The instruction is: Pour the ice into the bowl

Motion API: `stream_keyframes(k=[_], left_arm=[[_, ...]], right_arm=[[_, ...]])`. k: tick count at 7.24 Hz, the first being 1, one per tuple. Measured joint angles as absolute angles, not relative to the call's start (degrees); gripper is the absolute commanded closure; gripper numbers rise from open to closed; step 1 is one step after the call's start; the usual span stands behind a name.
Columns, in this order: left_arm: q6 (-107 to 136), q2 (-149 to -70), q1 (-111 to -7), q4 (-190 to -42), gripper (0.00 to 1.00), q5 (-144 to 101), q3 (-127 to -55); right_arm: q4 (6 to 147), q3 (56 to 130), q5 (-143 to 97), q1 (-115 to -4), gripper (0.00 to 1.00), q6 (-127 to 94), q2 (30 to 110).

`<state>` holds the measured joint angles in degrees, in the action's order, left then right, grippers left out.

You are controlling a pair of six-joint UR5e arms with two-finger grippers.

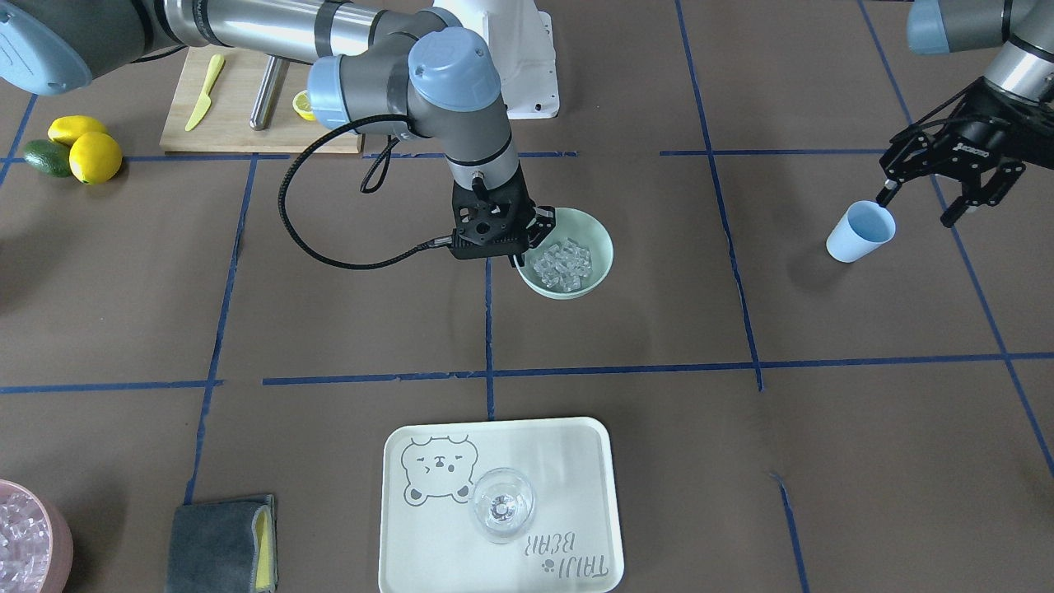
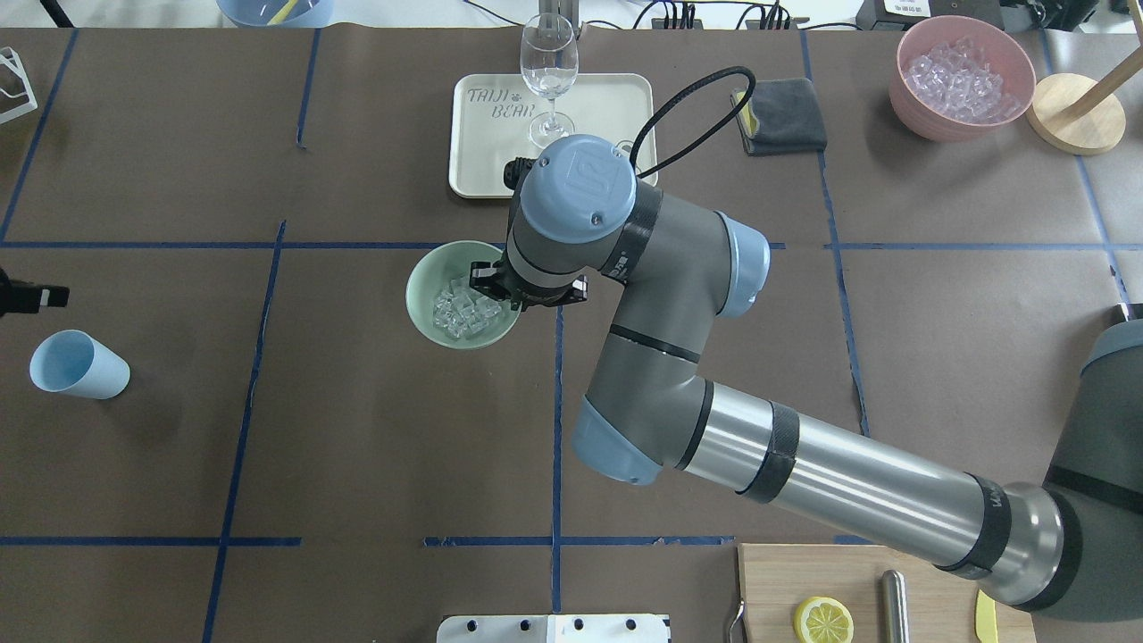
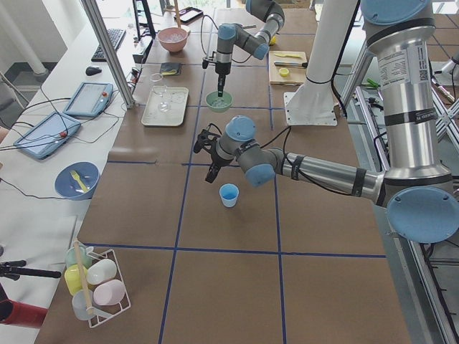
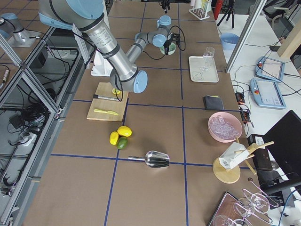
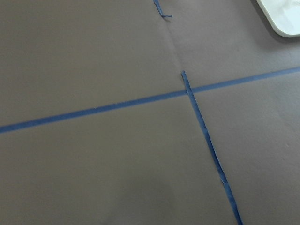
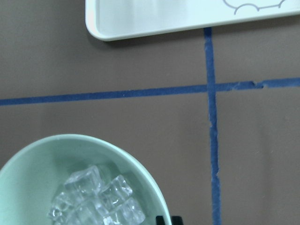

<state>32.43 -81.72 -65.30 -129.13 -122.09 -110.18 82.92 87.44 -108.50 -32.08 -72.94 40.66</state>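
Note:
The pale mint-green bowl (image 1: pixel 605 247) is held up above mid-table and holds a pile of clear ice (image 1: pixel 564 263) cubes. It also shows in the overhead view (image 2: pixel 420 295) and the right wrist view (image 6: pixel 28 178), again with the ice (image 6: pixel 93 197) in it. My right gripper (image 1: pixel 529 241) is shut on the bowl's rim on the robot's right side; its tips show in the right wrist view (image 6: pixel 168 219). The light blue cup (image 1: pixel 860 231) stands empty far to the robot's left. My left gripper (image 1: pixel 918 210) is open and empty, just above and behind the cup.
A white tray (image 1: pixel 576 445) with a wine glass (image 1: pixel 502 504) lies at the operators' side. A pink tub (image 2: pixel 955 76) of ice and a grey cloth (image 2: pixel 781 116) are beyond it. A cutting board (image 1: pixel 247 99) and lemons (image 1: pixel 90 152) lie near the right arm's base.

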Motion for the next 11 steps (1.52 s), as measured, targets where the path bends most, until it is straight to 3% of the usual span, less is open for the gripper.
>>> stream_keyframes(k=[2, 6, 8, 11], left_arm=[[22.3, -89.0, -71.0, -116.6, 0.00, -122.3, -109.5], [14.2, -91.1, -78.6, -111.5, 0.00, -128.1, -104.5], [11.4, -92.0, -80.5, -106.8, 0.00, -129.9, -102.4], [4.5, -97.4, -83.9, -93.9, 0.00, -129.7, -101.8]], right_arm=[[88.4, 95.0, -110.7, -37.2, 1.00, -63.8, 47.3], [88.8, 105.6, -116.8, -47.5, 1.00, -49.2, 66.4], [81.9, 107.8, -117.0, -50.2, 1.00, -45.7, 77.2], [67.4, 105.2, -119.9, -55.3, 1.00, -39.0, 90.8]])
